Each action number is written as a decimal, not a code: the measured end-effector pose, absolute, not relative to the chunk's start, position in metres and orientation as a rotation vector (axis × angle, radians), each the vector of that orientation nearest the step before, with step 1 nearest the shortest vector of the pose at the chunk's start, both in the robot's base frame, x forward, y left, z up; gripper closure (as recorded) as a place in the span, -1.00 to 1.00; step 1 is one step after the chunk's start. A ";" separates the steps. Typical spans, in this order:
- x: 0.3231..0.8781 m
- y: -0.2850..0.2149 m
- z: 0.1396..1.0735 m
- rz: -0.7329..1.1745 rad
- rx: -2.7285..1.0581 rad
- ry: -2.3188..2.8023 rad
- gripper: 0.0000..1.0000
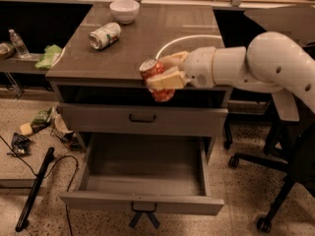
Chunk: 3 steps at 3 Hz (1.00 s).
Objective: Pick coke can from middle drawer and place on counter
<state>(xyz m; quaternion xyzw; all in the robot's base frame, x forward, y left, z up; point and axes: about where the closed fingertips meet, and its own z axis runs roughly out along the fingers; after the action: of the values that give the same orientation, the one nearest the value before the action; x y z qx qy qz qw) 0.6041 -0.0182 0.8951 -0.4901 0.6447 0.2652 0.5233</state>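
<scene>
Red coke can (152,68) at the counter (147,38) front edge

The gripper (163,75) has its jaws closed around the tilted coke can, held above the open drawer (142,173). A silver can (104,35) and a white bowl (124,10) rest on the counter behind.

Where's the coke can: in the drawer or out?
Out. The gripper holds the coke can at the front edge of the counter, above the open drawer.

Robotics lab or office workspace.
Wheeled office chair (290,186), speckled floor with litter (42,119), grey drawer cabinet (98,118); gripper (160,80) clamped around coke can (153,69) at counter (123,48) front edge.
</scene>
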 end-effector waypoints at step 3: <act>0.707 -0.014 0.967 0.536 -1.218 1.485 1.00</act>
<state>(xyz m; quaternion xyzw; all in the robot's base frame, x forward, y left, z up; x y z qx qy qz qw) 0.7067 -0.0143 0.9670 -0.5131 0.6254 0.2256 0.5428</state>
